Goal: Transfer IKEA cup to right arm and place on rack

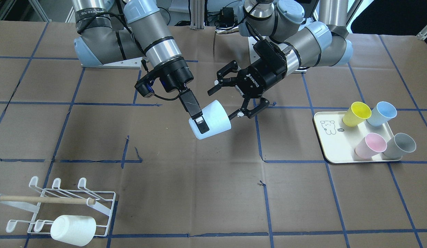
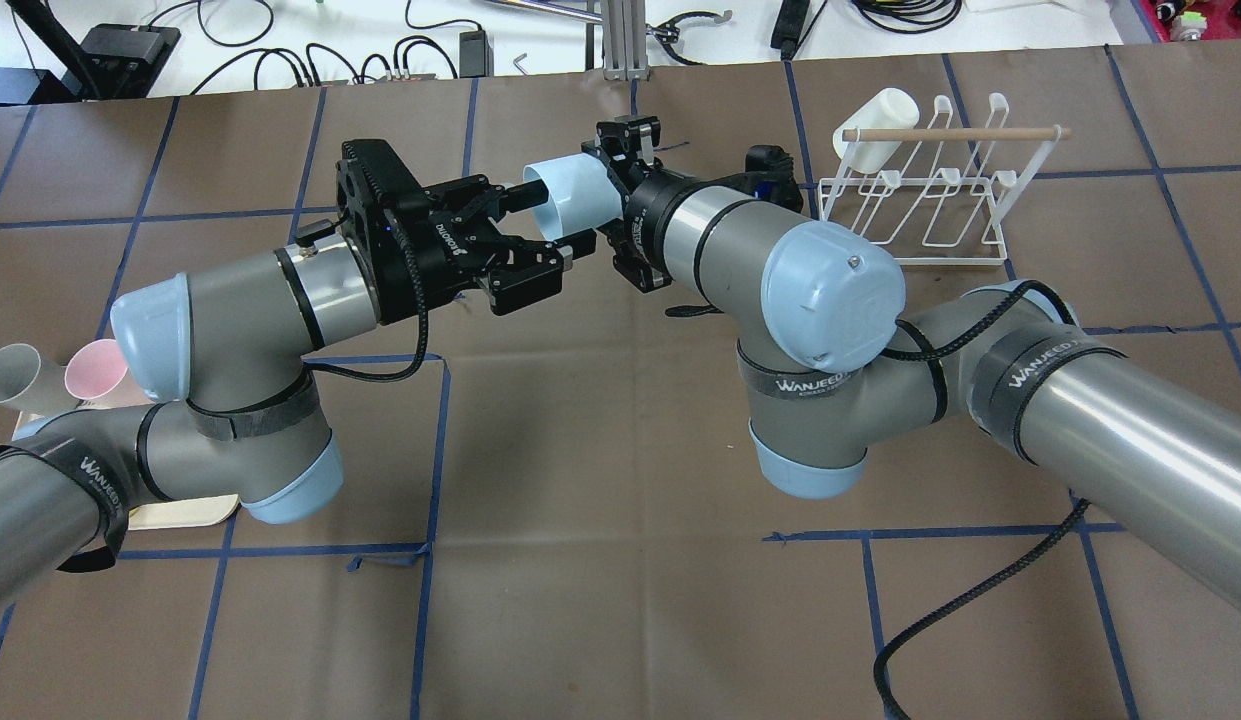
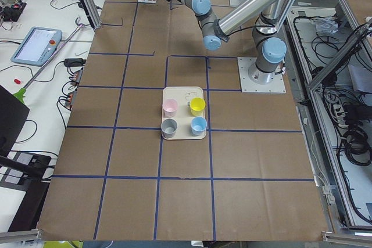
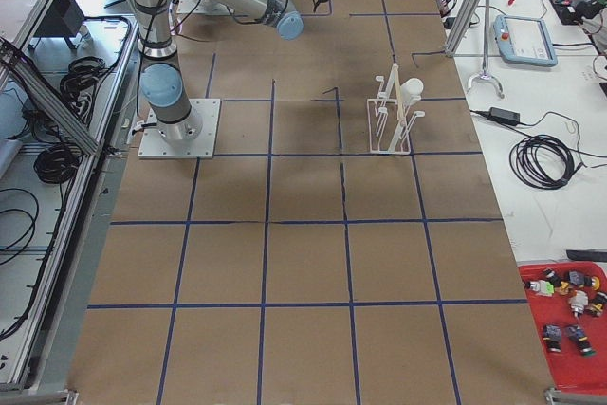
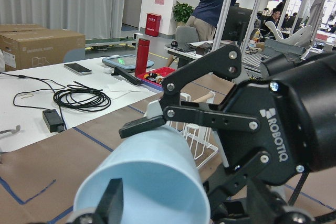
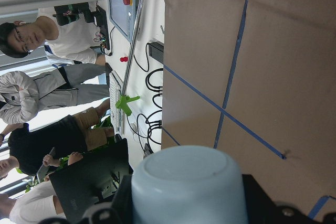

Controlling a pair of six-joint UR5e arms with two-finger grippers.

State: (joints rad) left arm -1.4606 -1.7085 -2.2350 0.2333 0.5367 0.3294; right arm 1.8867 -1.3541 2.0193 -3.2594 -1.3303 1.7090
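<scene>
A pale blue IKEA cup (image 1: 213, 119) hangs on its side above the middle of the table. My right gripper (image 1: 201, 125), the one with flat straight fingers, is shut on the cup near its base. The cup's bottom fills the lower part of the right wrist view (image 6: 189, 187). My left gripper (image 1: 222, 104), the claw-like one, is open, with one finger inside the cup's mouth (image 5: 142, 182) and the other outside the cup. The white wire rack (image 1: 62, 206) stands at the table's edge on my right, with a white cup (image 1: 73, 230) on it.
A cream tray (image 1: 332, 144) on my left side carries yellow (image 1: 356, 113), blue (image 1: 382, 113), pink (image 1: 370, 145) and grey (image 1: 400, 145) cups. People stand beyond the table in the wrist views. Brown paper with blue tape lines covers the table.
</scene>
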